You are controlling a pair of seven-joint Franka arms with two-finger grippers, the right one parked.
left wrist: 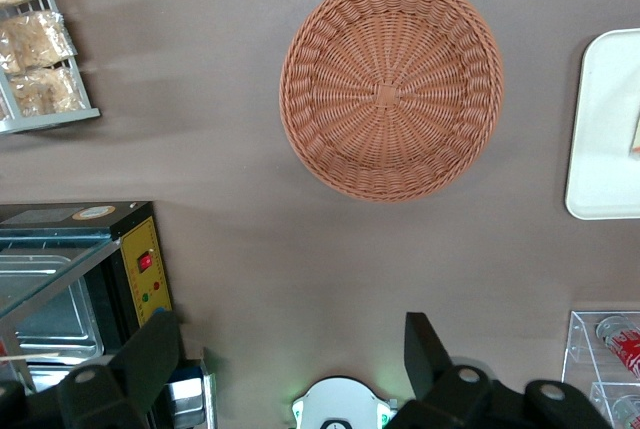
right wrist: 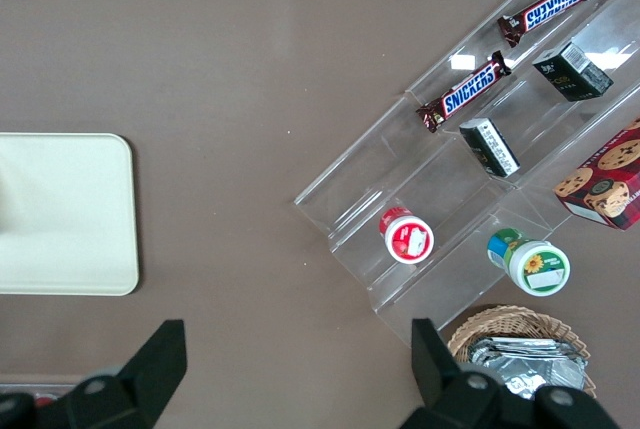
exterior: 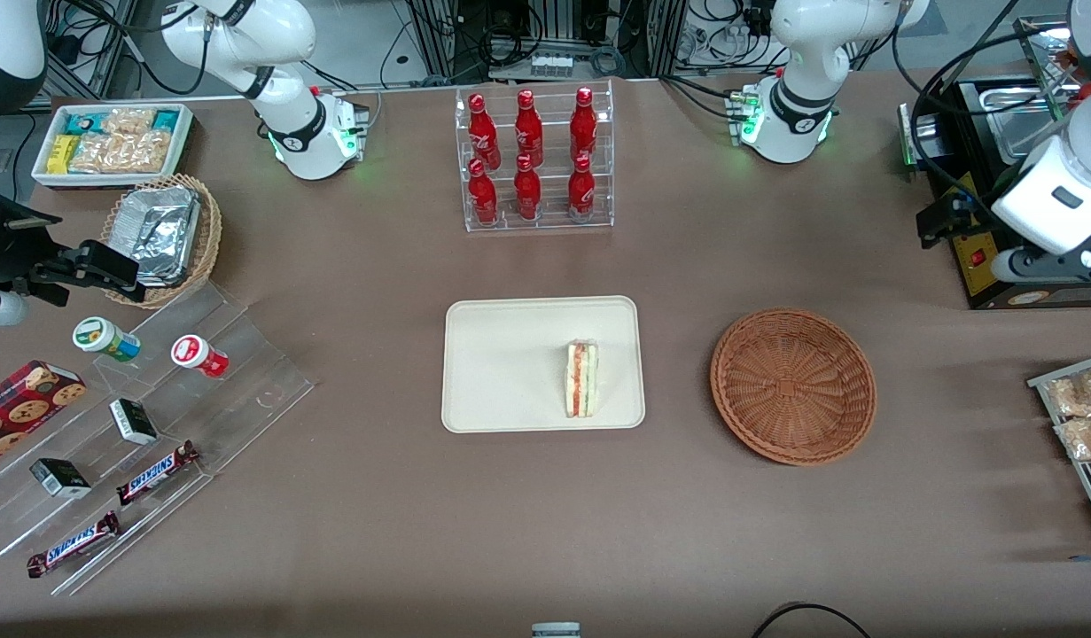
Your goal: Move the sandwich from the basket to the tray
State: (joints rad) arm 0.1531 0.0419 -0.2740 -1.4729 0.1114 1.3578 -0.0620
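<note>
The left arm's gripper (left wrist: 290,354) hangs high above the bare brown table (exterior: 545,532) at the working arm's end, its two dark fingers (left wrist: 155,354) spread wide with nothing between them. Below it in the wrist view lie the black appliance with a yellow control panel (left wrist: 140,269) and the arm's own white base (left wrist: 340,404).

Nearer the front camera than that base sits the round reddish-brown wicker basket (exterior: 793,385), with nothing in it. Just beside the basket, toward the parked arm's end, rests the cream-white tray (exterior: 510,363). The sandwich (exterior: 582,379) lies on the tray, near the short rim that faces the basket, its red and pale filling layers showing.

Farther from the front camera than the tray stands a clear rack of red bottles (exterior: 534,159).
</note>
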